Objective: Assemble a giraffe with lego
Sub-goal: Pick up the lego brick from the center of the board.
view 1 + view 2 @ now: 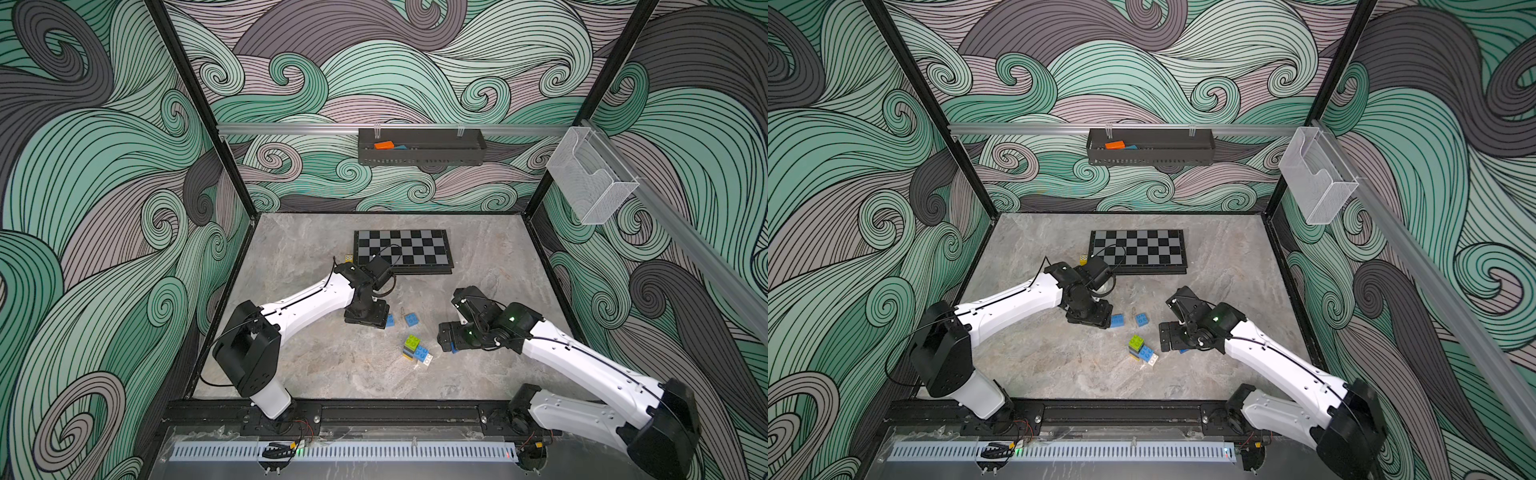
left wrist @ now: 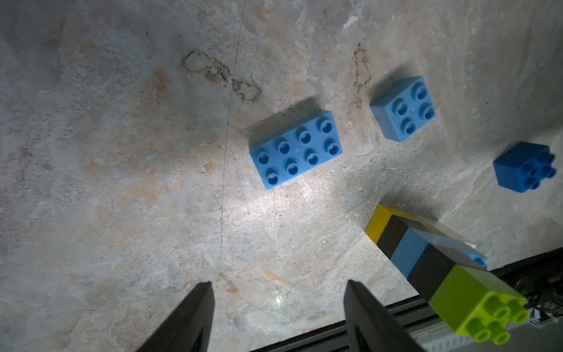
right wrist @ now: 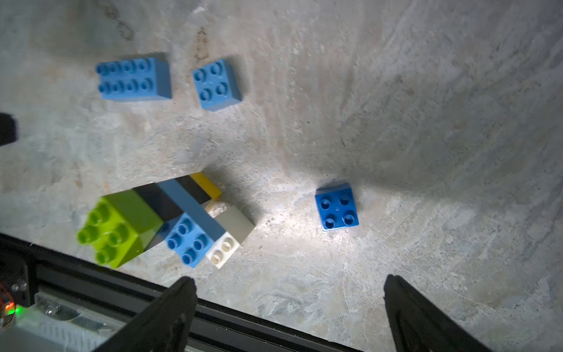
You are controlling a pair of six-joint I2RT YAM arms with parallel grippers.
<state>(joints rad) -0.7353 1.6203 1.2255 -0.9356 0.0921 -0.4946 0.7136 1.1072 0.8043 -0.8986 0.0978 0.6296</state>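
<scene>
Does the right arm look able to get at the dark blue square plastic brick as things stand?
Probably yes. The right hand is open, and the dark blue square plastic brick lies studs up ahead of it, with only bare grey marbled table between.

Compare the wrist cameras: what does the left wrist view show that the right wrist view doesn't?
Only the left wrist view: the left hand, open and empty. Only the right wrist view: the right hand, open and empty, plus the studs of the small white plastic brick. Both: the long light-blue plastic brick, the light-blue square brick, the dark-blue square brick, and the part-built multicolour brick giraffe with its lime-green top, on the marbled grey tabletop.
</scene>
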